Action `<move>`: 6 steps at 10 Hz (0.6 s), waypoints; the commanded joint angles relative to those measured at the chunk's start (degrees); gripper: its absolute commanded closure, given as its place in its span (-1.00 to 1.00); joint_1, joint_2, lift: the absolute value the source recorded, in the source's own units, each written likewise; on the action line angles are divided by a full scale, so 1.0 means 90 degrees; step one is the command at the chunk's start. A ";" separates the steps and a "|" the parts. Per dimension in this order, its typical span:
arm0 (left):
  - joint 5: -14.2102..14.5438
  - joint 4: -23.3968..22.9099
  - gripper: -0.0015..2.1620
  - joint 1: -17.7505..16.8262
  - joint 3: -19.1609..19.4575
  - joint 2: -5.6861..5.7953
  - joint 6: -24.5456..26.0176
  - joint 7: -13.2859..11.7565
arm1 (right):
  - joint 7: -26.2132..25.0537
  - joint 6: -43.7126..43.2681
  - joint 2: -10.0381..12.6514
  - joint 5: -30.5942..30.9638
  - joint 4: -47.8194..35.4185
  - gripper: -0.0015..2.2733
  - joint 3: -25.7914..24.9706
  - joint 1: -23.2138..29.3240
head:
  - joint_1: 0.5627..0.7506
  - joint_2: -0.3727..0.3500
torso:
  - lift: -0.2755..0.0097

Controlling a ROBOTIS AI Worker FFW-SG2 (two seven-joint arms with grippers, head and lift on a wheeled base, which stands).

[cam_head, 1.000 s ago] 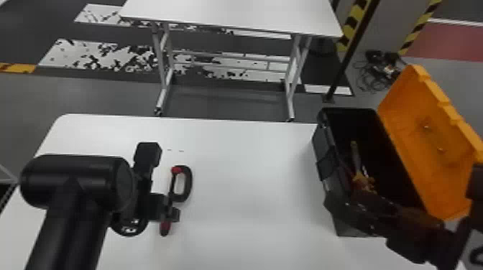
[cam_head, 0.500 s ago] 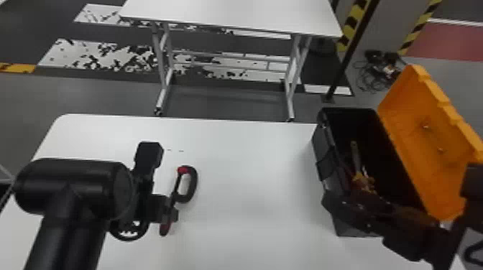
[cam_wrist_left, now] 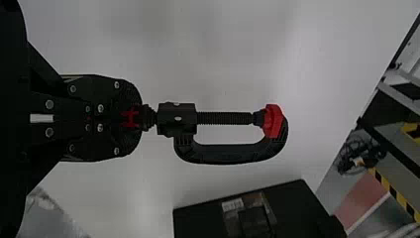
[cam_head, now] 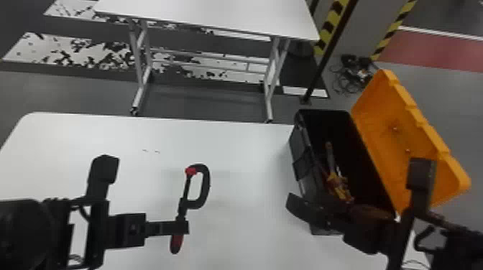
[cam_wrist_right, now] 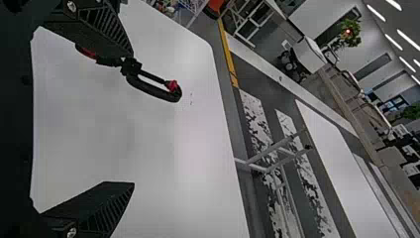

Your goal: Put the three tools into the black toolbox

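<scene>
My left gripper (cam_head: 168, 228) is shut on the red handle of the black C-clamp (cam_head: 204, 188) at the left-middle of the white table. In the left wrist view, the left gripper (cam_wrist_left: 131, 118) grips that handle, with the clamp frame (cam_wrist_left: 225, 153) beyond the fingertips. Over the near left side of the black toolbox (cam_head: 300, 161) is my right gripper (cam_head: 311, 213). From the right wrist view, the right gripper (cam_wrist_right: 132, 119) is open, nothing between its fingers. Pliers with yellow-red handles (cam_head: 337, 185) lie inside the box, partly hidden in shadow.
The toolbox's orange lid (cam_head: 402, 133) stands open on the right side. Bare white table (cam_head: 244, 172) lies between clamp and box. A second white table (cam_head: 215, 16) stands farther back, beside a dark post (cam_head: 329, 54).
The clamp has shifted slightly right and toward the robot in my left gripper, whose wrist has swung left. My right gripper has barely moved, still over the toolbox's near left edge.
</scene>
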 commanded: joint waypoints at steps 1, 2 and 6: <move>0.0278 -0.0025 0.98 0.0343 0.0390 -0.0005 0.0027 -0.1176 | -0.0013 0.0315 0.0001 0.0000 -0.0001 -0.93 0.0012 -0.0141 | 0.41 -0.57 | 0.57; 0.0405 0.0053 0.98 0.0499 0.0517 -0.0005 0.0027 -0.2016 | -0.0023 0.0491 0.0001 0.0010 -0.0001 -0.93 0.0032 -0.0229 | 0.41 -0.66 | 0.57; 0.0688 0.0033 0.98 0.0665 0.0448 -0.0005 0.0027 -0.2855 | -0.0111 0.0589 0.0001 0.0147 0.0068 -0.93 0.0383 -0.0385 | 0.41 -0.75 | 0.57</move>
